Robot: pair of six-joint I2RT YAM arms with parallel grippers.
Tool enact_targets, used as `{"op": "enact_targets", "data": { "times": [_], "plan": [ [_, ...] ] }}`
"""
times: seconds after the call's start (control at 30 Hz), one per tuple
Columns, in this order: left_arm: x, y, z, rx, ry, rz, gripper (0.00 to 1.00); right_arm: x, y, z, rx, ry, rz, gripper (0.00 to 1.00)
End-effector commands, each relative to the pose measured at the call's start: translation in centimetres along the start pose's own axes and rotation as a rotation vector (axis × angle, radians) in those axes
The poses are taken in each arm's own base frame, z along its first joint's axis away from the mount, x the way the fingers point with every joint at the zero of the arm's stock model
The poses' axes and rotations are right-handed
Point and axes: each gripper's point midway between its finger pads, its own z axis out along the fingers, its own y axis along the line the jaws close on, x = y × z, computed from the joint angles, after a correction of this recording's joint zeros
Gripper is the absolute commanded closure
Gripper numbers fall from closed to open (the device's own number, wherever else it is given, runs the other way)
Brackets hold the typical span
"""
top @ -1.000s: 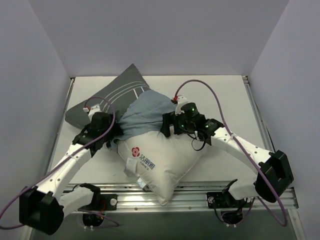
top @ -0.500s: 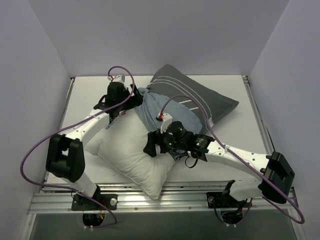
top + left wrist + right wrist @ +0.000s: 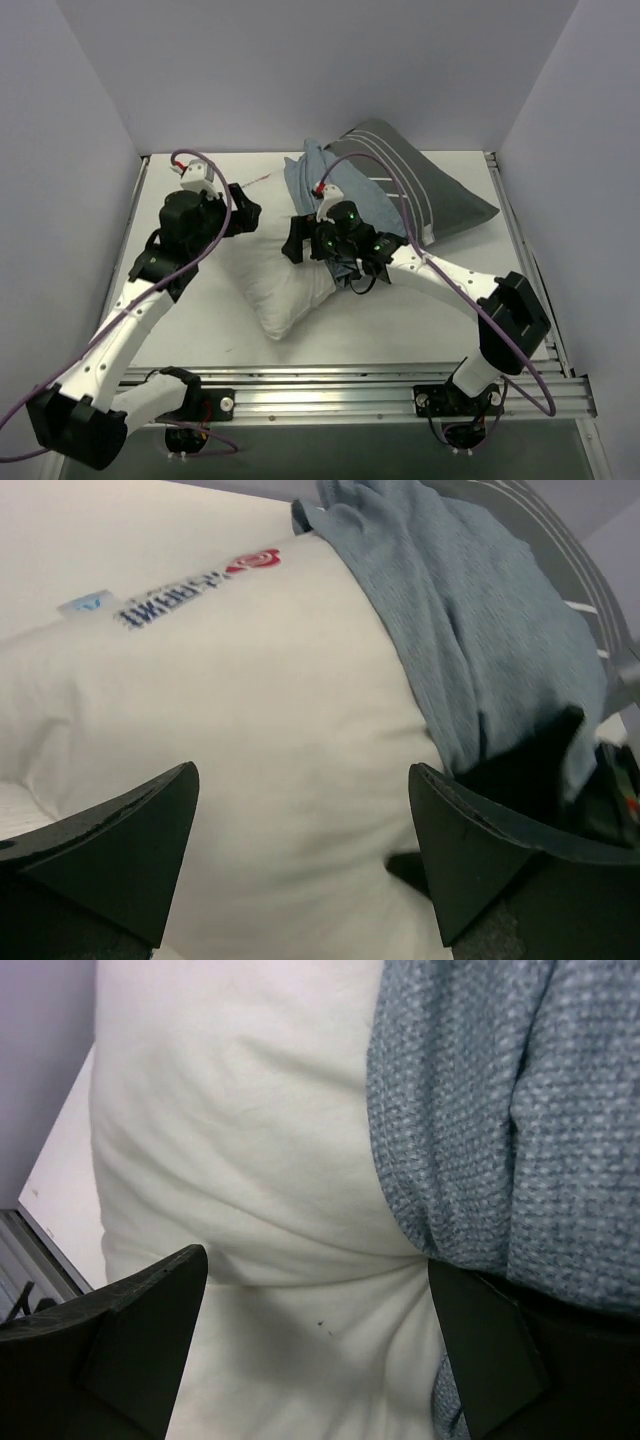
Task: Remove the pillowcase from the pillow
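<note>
The pillow point(image 3: 285, 290) and pillowcase point(image 3: 420, 195) had shifted back, its far end still covered; left tool point(image 3: 302, 780) and right tool point(image 3: 318, 1260) gaped open.

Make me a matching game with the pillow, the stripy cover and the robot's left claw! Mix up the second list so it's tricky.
Things:
1. pillow
2. pillowcase
3. left gripper

Descriptions:
A. dark grey with white stripes
B. open, fingers wide apart
C. plain white and puffy

Pairs: 1-C, 2-A, 3-B
</note>
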Motion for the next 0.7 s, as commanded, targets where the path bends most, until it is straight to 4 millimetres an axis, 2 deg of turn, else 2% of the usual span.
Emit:
{"op": "enact_targets", "data": {
  "times": [0.0,0.07,0.1,0.2,0.23,0.3,0.33,0.37,0.4,0.43,0.5,0.53,0.6,0.63,0.67],
  "plan": [
    [2.0,-0.3,-3.9,0.040,0.023,0.099,0.06,-4.4,0.7,1.2,0.012,-0.089,-0.024,0.12],
    [3.7,-0.6,-5.1,0.070,0.059,0.155,0.06,-5.3,1.3,1.5,0.003,-0.088,-0.032,0.11],
    [4.4,-1.5,-6.3,0.102,0.072,0.182,0.06,-7.3,2.4,1.1,-0.017,-0.122,-0.039,0.10],
    [5.8,-2.2,-7.5,0.127,0.088,0.259,0.06,-9.8,3.1,-0.3,-0.001,-0.161,-0.068,0.09],
    [6.4,-3.0,-7.8,0.153,0.098,0.293,0.06,-10.3,3.0,-0.8,0.014,-0.173,-0.074,0.08],
    [7.1,-3.1,-7.7,0.141,0.117,0.361,0.06,-11.9,1.7,-2.9,0.110,-0.222,-0.090,0.07],
    [7.3,-3.2,-7.7,0.133,0.118,0.414,0.06,-11.8,0.8,-3.6,0.154,-0.221,-0.092,0.06],
    [7.7,-3.2,-7.6,0.129,0.131,0.443,0.06,-12.4,-0.2,-5.2,0.217,-0.243,-0.096,0.05],
    [8.1,-3.5,-7.0,0.123,0.150,0.472,0.06,-12.5,-0.9,-6.0,0.250,-0.248,-0.098,0.04],
    [8.4,-4.0,-6.9,0.123,0.157,0.511,0.06,-11.7,-2.1,-6.5,0.292,-0.224,-0.098,0.03],
    [9.5,-4.4,-5.8,0.098,0.191,0.562,0.06,-12.1,-3.6,-8.5,0.358,-0.255,-0.083,0.02],
    [9.3,-5.0,-5.6,0.097,0.188,0.591,0.06,-11.0,-4.4,-8.7,0.381,-0.235,-0.082,0.01],
    [10.7,-5.4,-4.8,0.055,0.219,0.659,0.06,-10.9,-4.9,-10.3,0.399,-0.262,-0.066,0.00],
    [10.8,-5.7,-4.6,0.044,0.218,0.671,0.06,-10.9,-4.9,-11.2,0.394,-0.279,-0.052,0.00],
    [11.7,-5.9,-4.0,0.035,0.235,0.693,0.06,-9.8,-5.6,-11.1,0.408,-0.260,-0.047,0.00]
  ]
}}
